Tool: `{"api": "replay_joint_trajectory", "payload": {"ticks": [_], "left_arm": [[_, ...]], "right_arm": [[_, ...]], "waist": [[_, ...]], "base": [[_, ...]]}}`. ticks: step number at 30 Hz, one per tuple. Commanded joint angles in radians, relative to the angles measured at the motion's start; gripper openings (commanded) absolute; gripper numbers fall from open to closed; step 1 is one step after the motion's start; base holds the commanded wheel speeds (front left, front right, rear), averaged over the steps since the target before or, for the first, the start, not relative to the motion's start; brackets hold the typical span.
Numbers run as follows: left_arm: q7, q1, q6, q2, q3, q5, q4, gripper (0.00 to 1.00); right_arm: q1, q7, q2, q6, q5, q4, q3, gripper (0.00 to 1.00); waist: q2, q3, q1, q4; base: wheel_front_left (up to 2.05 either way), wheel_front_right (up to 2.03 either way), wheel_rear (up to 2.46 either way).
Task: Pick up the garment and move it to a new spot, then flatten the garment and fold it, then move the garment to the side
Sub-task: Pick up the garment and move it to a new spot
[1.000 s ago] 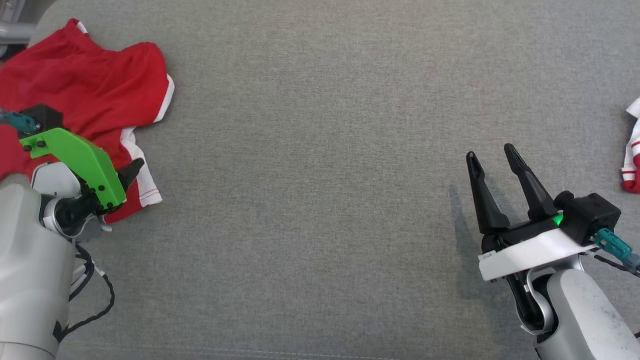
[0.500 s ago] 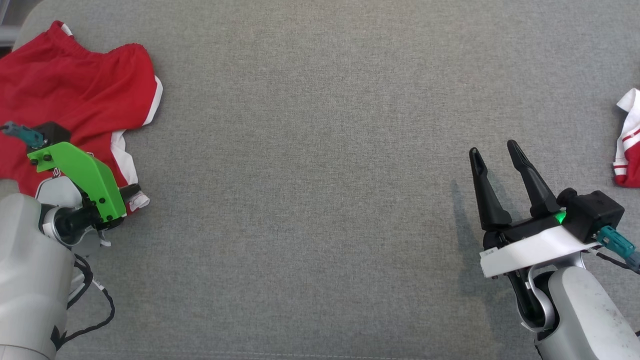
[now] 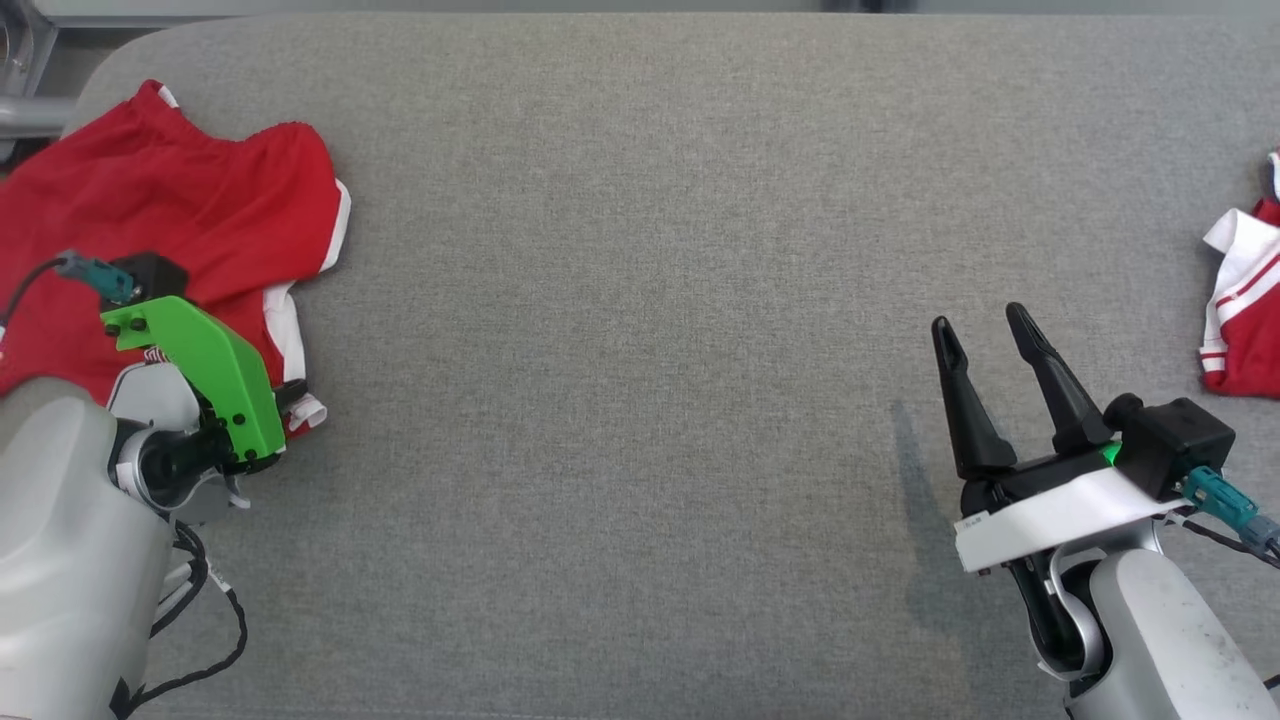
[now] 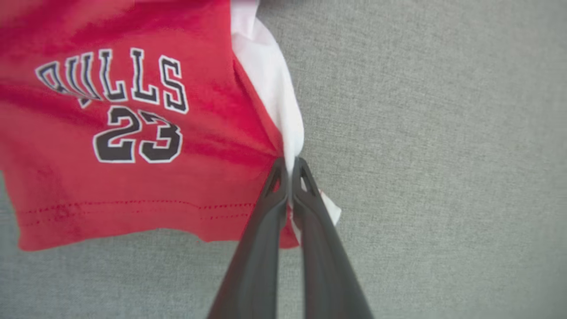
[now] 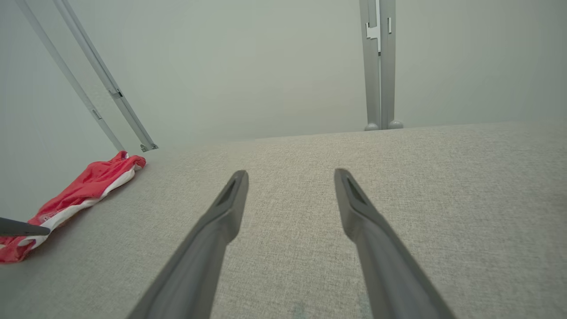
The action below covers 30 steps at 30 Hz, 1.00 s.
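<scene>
The garment [image 3: 180,210] was red shorts with a white side stripe and black "BULLS 23" print. It lay rumpled at the far left of the grey fabric surface [image 3: 640,300]. Your left gripper [image 4: 290,170] was pinched tight on the white stripe near the hem corner. Your right gripper [image 3: 978,320] sat at lower right, fingers spread wide and empty, well apart from the shorts. A second red-and-white piece [image 3: 1240,320] lay at the right edge. Behind the surface you had a pale wall [image 5: 243,66] and grey metal posts [image 5: 376,66].

Head looks down; both wrists, seemingly low, see the garment [image 3: 180,220].
</scene>
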Motion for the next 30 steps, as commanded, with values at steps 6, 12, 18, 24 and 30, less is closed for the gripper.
{"api": "replay_joint_trajectory", "payload": {"ticks": [6,12,18,24,30], "left_arm": [[0.017,0.047,0.0,0.046,-0.063,-0.062,-0.15,0.0],[0.025,0.074,0.0,0.066,-0.103,-0.105,-0.25,0.0],[0.054,0.103,0.0,0.072,-0.153,-0.15,-0.348,0.0],[0.063,0.122,0.0,0.053,-0.194,-0.182,-0.431,0.0],[0.039,0.113,0.0,0.015,-0.218,-0.179,-0.452,0.0]], "right_arm": [[0.034,-0.006,0.008,0.0,0.008,0.005,-0.013,1.0],[0.056,-0.006,0.021,0.0,0.011,0.008,-0.02,1.0],[0.084,-0.006,0.032,0.0,0.013,0.011,-0.022,1.0],[0.093,-0.006,0.035,0.0,0.015,0.014,-0.021,1.0],[0.095,-0.006,0.034,0.0,0.023,0.016,-0.02,1.0]], "waist": [[0.0,-0.084,0.0,-0.016],[0.0,-0.128,0.0,-0.051],[0.0,-0.173,0.0,-0.116],[0.0,-0.199,0.0,-0.203],[0.0,-0.206,0.0,-0.296]], "base": [[0.0,0.0,0.0],[0.0,0.0,0.0],[0.0,0.0,0.0],[0.0,0.0,0.0],[0.0,0.0,0.0]]}}
